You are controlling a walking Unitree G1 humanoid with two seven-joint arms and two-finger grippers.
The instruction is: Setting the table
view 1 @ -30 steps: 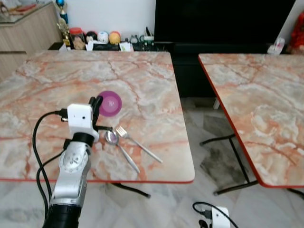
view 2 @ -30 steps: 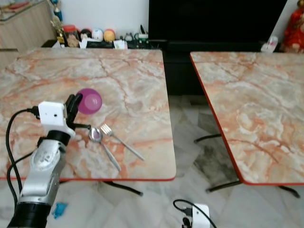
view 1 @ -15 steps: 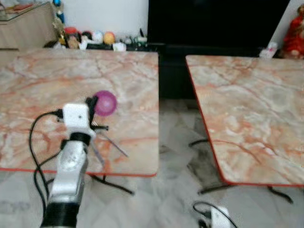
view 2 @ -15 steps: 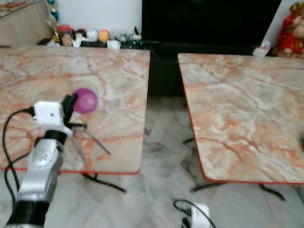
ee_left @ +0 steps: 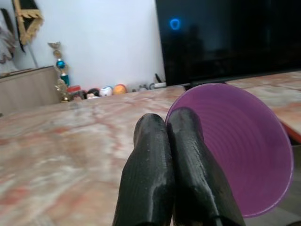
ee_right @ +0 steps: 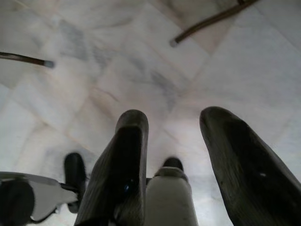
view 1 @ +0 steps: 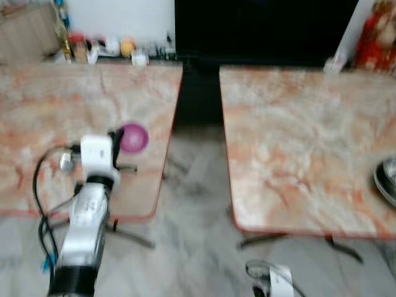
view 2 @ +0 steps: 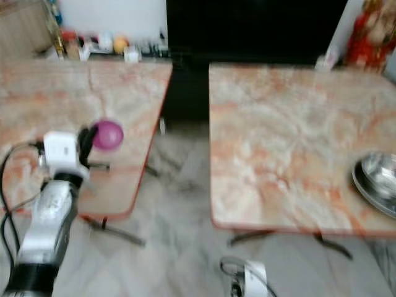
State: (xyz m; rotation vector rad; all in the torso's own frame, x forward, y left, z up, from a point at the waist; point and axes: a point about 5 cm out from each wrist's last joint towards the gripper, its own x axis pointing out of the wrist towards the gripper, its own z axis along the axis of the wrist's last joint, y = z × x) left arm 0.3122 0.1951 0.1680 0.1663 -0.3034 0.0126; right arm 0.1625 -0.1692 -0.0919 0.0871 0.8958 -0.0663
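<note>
Two marble worktops fill the head views, blurred: the left worktop [view 1: 55, 117] at 9 o'clock and the right worktop [view 1: 297, 142] at 3 o'clock, with a strip of tiled floor [view 1: 192, 247] between them. A dark screen [view 1: 260, 31] stands at 12 o'clock. At the right worktop's 3 o'clock edge lies a steel plate [view 2: 378, 180].

The left arm [view 1: 83, 229] rises from 7 o'clock. Its left gripper [ee_left: 173, 136] has its jaws clenched on the rim of the purple bowl [ee_left: 240, 150], one finger inside and one outside, holding it up over the left worktop's near right corner. The right gripper [ee_right: 171, 141] hangs at 6 o'clock above the floor, jaws released and empty.

The pinch takes only the rim's edge, so I judge the bowl could swing or slip out while the robot moves, dropping onto the floor in the gap. The blur also suggests poor aim for setting it down.
</note>
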